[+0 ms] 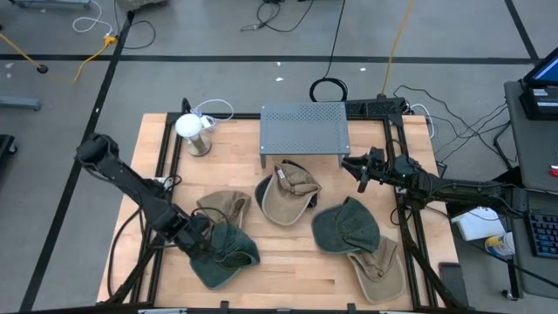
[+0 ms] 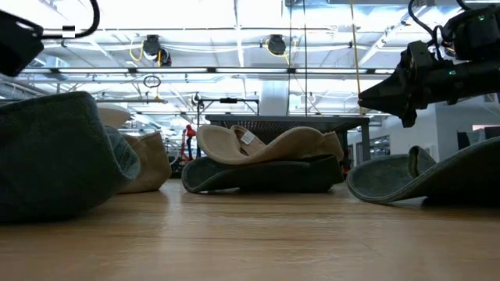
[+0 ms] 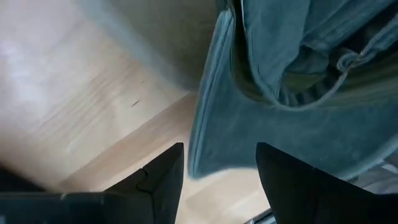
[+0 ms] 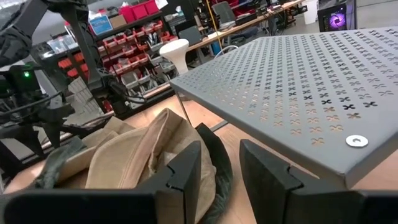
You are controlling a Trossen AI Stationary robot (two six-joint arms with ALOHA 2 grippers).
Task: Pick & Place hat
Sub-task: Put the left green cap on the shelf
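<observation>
Starting at the left, I am working the left gripper [image 1: 193, 234] low over the near-left of the table [image 1: 288, 266], its fingers [image 3: 158, 180] spread with the brim of the dark green hat [image 1: 225, 251] lying between them, not yet pinched. I am keeping it low there, I judge, so the jaws can close on that thin edge rather than the bulky crown. A tan hat [image 1: 222, 208] is sitting just behind, touching it. Toward the middle, another tan hat [image 1: 288, 194] is resting in front of the perforated metal stand [image 1: 304, 127], probably the drop-off. Further right, a second green hat [image 1: 346, 228] is overlapping a tan one [image 1: 377, 269]. The right gripper [image 1: 359, 168] is waiting in the air beside the stand, fingers [image 4: 180, 177] partly apart and holding nothing, clear of my working arm.
</observation>
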